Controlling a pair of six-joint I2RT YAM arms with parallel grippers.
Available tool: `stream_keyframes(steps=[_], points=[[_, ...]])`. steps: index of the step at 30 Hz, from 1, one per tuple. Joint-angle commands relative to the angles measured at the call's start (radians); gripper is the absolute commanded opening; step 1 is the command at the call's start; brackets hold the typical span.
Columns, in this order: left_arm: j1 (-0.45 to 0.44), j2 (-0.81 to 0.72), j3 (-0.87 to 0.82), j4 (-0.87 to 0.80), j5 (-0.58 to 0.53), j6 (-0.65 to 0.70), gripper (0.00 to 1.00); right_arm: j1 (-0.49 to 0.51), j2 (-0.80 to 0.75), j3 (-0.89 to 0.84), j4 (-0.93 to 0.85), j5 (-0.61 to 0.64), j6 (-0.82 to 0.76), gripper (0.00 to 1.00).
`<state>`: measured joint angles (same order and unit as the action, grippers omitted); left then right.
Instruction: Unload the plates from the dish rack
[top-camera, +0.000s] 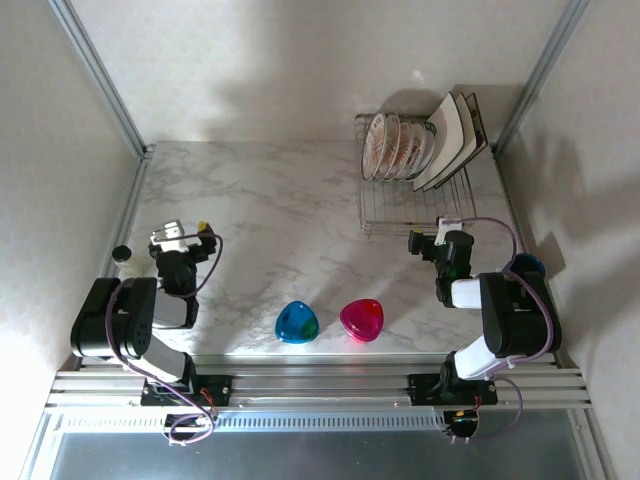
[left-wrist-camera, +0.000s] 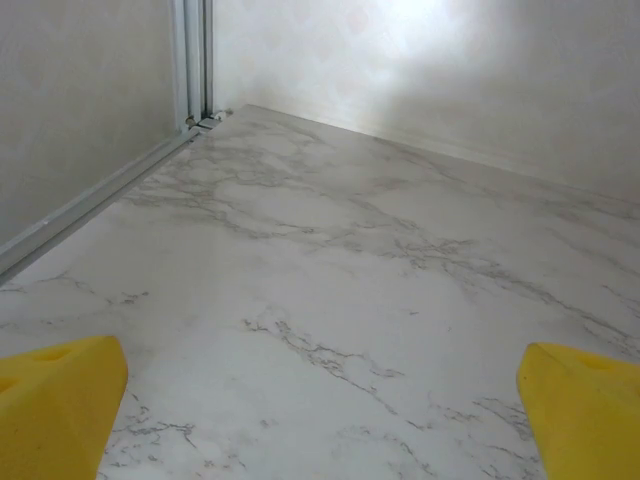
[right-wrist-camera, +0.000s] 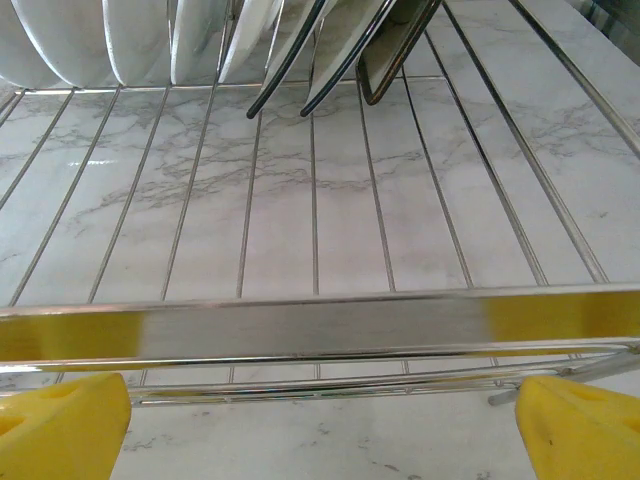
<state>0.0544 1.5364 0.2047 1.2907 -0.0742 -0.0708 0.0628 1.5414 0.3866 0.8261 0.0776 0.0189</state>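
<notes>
A blue translucent dish (top-camera: 297, 322) and a pink one (top-camera: 361, 319) sit side by side, apart, near the near edge of the marble counter (top-camera: 280, 210). A blue mug (top-camera: 528, 264), partly hidden, stands at its right edge.

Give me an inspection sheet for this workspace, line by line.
Surface: white marbled tabletop, grey veining.
Job's things: silver wire dish rack at far right; round white patterned-rim plates and square cream plates stand on edge inside.
Clutter: blue translucent rounded-triangle dish and pink one near the front edge; blue mug beside the right arm.
Tools: left tool open over the table; right tool open, facing the rack's near rail.
Cables: thin cable loops by each wrist.
Surroundings: pale walls, aluminium frame posts.
</notes>
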Motion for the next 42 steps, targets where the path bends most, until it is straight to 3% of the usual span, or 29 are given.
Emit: stream_keyframes(steps=[1,29,33,36,42], points=[[-0.008,0.004,0.01,0.027,-0.005,0.008,1.0,0.004,0.004,0.009,0.016,0.0,0.0,0.99],[-0.01,0.005,0.012,0.027,-0.007,0.009,0.99,0.004,0.003,0.009,0.017,0.0,0.0,0.99],[-0.025,-0.004,0.015,0.022,-0.054,0.011,0.99,0.005,-0.009,0.029,-0.032,-0.01,-0.003,0.99],[-0.03,-0.102,0.11,-0.241,-0.096,-0.005,1.0,0.005,-0.035,0.077,-0.122,-0.004,0.0,0.99],[-0.038,-0.218,0.145,-0.452,-0.093,-0.052,0.99,0.007,-0.092,0.199,-0.431,-0.026,0.025,0.99]])
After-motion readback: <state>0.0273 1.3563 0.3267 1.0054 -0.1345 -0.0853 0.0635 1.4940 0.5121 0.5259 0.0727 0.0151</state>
